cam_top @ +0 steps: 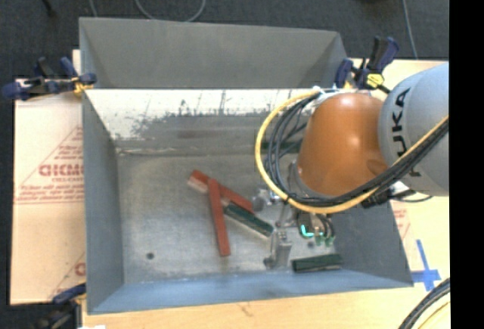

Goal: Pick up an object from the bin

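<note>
My gripper [279, 243] hangs low in the right half of the bin, under the orange wrist cover. Its metal tip stands just right of a dark green bar [248, 219] that lies slanted on the floor. Whether it touches the bar I cannot tell. A long red-brown stick [220, 225] lies left of the green bar, pointing toward the front wall. A second reddish stick [215, 190] with a pale end crosses under its upper end. A short dark green block [316, 264] lies at the front right, just right of the gripper.
The arm and its looped yellow and black cables cover the right rear part of the bin. The sloped front wall rises close in front of the green block. The far left of the floor is bare grey metal.
</note>
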`<state>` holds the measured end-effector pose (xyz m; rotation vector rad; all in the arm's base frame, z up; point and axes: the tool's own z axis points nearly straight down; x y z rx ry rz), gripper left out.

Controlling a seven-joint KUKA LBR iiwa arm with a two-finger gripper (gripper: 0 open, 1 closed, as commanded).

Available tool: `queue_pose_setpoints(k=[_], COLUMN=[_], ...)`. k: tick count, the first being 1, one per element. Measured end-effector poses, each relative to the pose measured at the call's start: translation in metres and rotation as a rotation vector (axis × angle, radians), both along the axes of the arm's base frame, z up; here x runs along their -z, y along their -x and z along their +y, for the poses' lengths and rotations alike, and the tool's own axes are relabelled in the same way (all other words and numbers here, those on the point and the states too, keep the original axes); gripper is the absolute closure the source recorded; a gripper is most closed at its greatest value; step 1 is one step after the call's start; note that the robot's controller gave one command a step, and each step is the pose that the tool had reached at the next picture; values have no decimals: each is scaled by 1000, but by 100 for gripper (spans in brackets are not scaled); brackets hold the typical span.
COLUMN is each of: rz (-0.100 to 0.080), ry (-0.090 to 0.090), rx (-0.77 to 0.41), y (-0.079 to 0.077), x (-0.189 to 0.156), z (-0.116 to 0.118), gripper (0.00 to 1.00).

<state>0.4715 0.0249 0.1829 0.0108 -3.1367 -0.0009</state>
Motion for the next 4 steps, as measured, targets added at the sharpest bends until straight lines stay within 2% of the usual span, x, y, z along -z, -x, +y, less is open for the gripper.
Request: queue_pose_setpoints(k=[1,2,3,4], rz=[-11,-24,-15,-15], ry=[0,-2,-1,1], rx=[255,256,236,144], y=[-42,-46,-68,-73], x=[114,108,47,-27], z=[-14,-15,-6,-8], gripper=[0,100,100,100])
